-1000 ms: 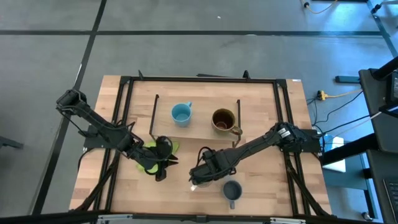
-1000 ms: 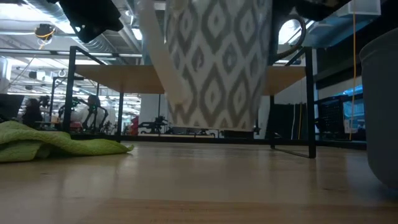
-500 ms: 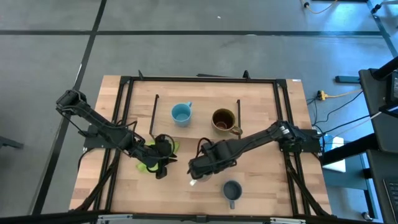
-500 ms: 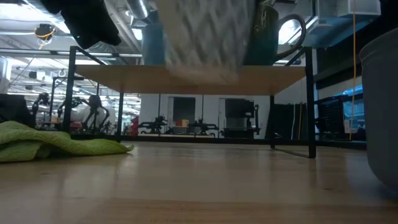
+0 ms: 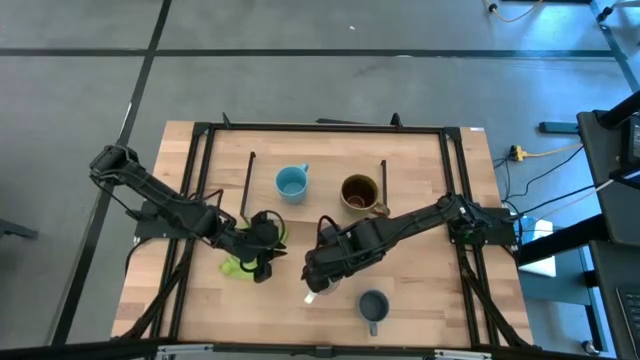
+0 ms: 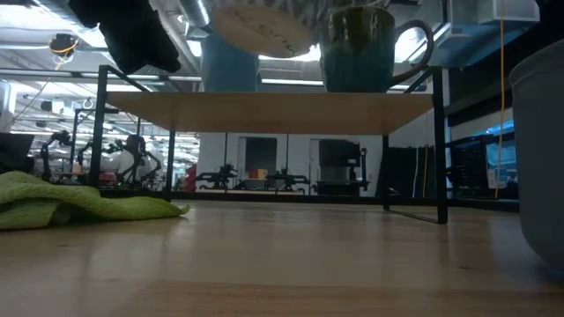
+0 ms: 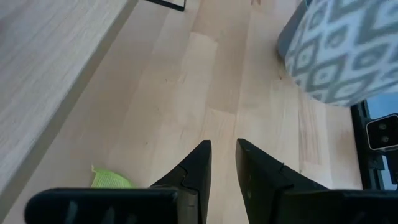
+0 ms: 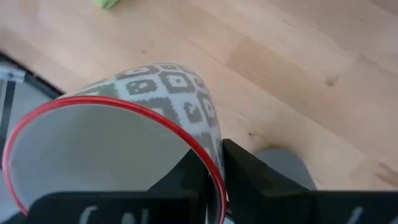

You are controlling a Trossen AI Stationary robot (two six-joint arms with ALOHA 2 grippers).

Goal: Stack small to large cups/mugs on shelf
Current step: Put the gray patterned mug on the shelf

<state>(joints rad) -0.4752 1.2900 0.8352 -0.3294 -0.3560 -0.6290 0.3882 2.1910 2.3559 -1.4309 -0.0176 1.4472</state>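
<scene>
White patterned mug (image 8: pixel 118 143) hangs lifted off the tabletop, its red rim pinched in the right claw (image 8: pixel 214 180).

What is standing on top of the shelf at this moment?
On the shelf stand a light blue mug and a brown mug with a dark inside. The right gripper holds the patterned white mug above the table, partly hiding the light blue mug in the low view.

Even, bright light falls on the table (image 5: pixel 420 300) from overhead with soft shadows. In the low view, ceiling lamps glare and the near mug (image 6: pixel 539 150) blurs.
</scene>
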